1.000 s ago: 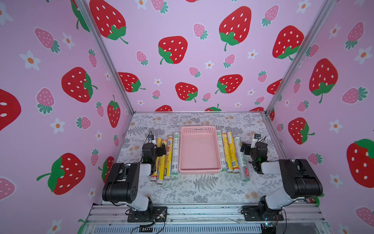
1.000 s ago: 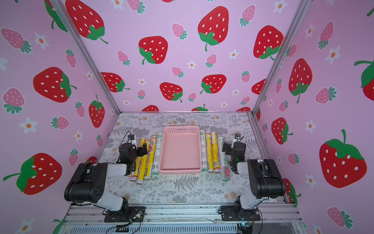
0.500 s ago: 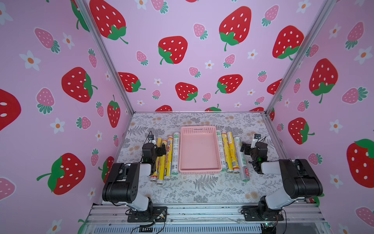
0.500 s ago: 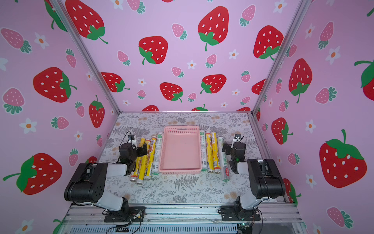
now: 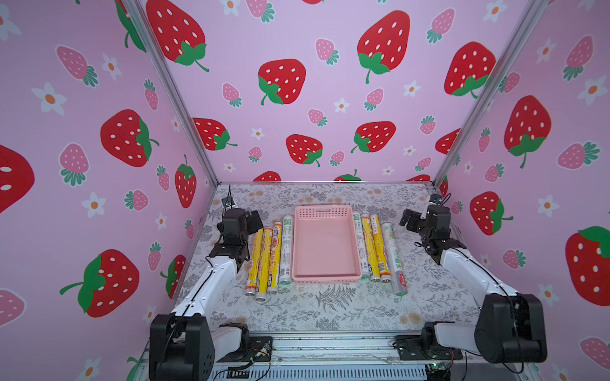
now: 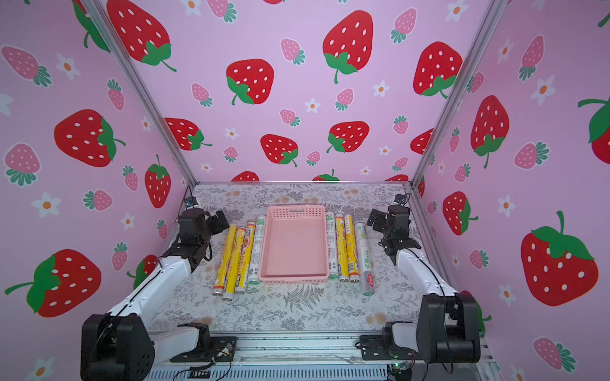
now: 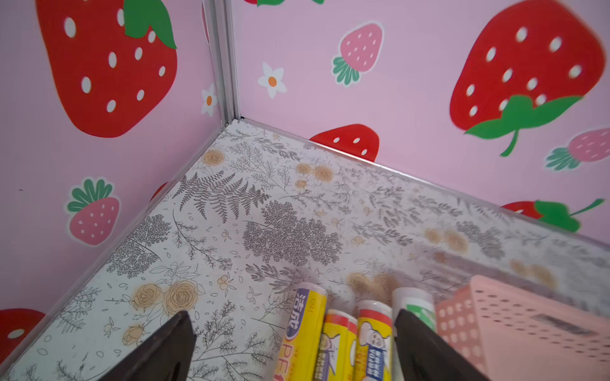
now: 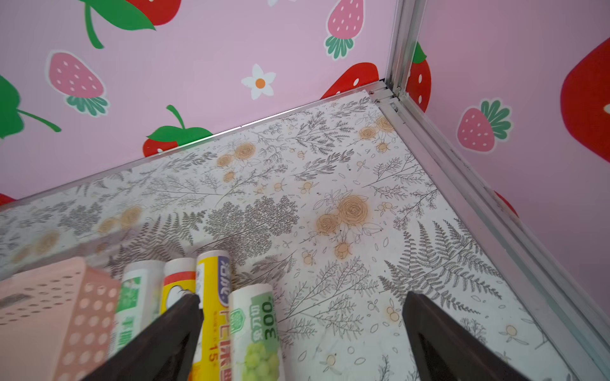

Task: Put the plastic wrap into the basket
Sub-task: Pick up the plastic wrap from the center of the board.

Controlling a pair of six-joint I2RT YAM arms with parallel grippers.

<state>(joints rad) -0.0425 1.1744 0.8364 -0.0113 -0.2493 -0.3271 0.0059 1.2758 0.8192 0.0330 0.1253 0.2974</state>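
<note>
Fingers (image 7: 165, 349) of the left gripper (image 7: 291, 313) stand spread wide, with nothing clamped between them. Seen from its wrist, the far ends of three yellow rolls (image 7: 305, 326) of plastic wrap lie on the table (image 7: 231, 231) below the gap, crowded toward the basket-side finger. A white roll (image 7: 412, 300) shows just past that finger's tip. The right gripper (image 8: 302, 297) gapes just as wide and grips nothing either. From its wrist, one yellow roll (image 8: 213, 297) and a green-printed roll (image 8: 255, 323) lie below the gap, close against the basket-side finger, which covers part of another yellow one. A corner of the pink basket (image 8: 66, 297) sits beyond it.

In both top views the basket (image 5: 325, 245) rests lengthwise mid-table. All eight rolls lie outside it, four in a row along each long side: the left row (image 5: 275, 257) and the right row (image 5: 378, 247). The innermost roll of each row lies just beside the basket wall. Each gripper hangs by the far end of its own row, on the row's outer side.
</note>
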